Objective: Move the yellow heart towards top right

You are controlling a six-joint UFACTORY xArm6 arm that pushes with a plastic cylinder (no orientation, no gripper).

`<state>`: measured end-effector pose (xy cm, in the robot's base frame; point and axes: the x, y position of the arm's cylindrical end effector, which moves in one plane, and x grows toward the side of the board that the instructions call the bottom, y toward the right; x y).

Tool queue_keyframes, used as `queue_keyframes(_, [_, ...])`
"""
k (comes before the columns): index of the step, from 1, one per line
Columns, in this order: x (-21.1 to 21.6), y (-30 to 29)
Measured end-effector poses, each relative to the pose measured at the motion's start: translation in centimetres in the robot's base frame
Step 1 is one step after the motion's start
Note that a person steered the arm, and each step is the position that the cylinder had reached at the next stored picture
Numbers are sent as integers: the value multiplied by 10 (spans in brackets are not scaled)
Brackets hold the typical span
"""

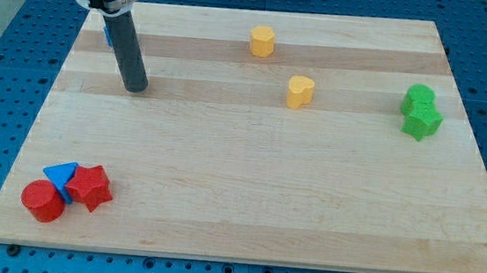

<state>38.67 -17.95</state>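
Note:
The yellow heart [300,91] lies on the wooden board [248,181], right of centre in the upper part. A yellow hexagon block [262,41] sits up and to its left, near the view's top. My tip [135,86] rests on the board at the upper left, far to the left of the heart and apart from it. A blue block [108,34] is mostly hidden behind the rod.
Two green blocks touch at the view's right: a round one [419,96] above a star-like one [421,122]. At the lower left a red cylinder [42,200], a blue triangle [62,174] and a red star [91,186] cluster together.

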Motion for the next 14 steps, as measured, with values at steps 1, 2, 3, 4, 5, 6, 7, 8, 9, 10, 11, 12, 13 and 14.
queue_keyframes(1, [7, 12])
queue_keyframes(2, [72, 51])
queue_keyframes(3, [111, 120])
queue_keyframes(4, [106, 185])
queue_keyframes(5, [88, 191])
queue_keyframes(6, [59, 193])
queue_keyframes(7, [49, 216])
queue_keyframes(8, [48, 251])
queue_keyframes(9, [44, 266])
queue_keyframes(10, [58, 231])
queue_keyframes(11, [58, 212])
queue_keyframes(12, [47, 209])
queue_keyframes(13, [14, 213])
queue_keyframes(14, [9, 218])
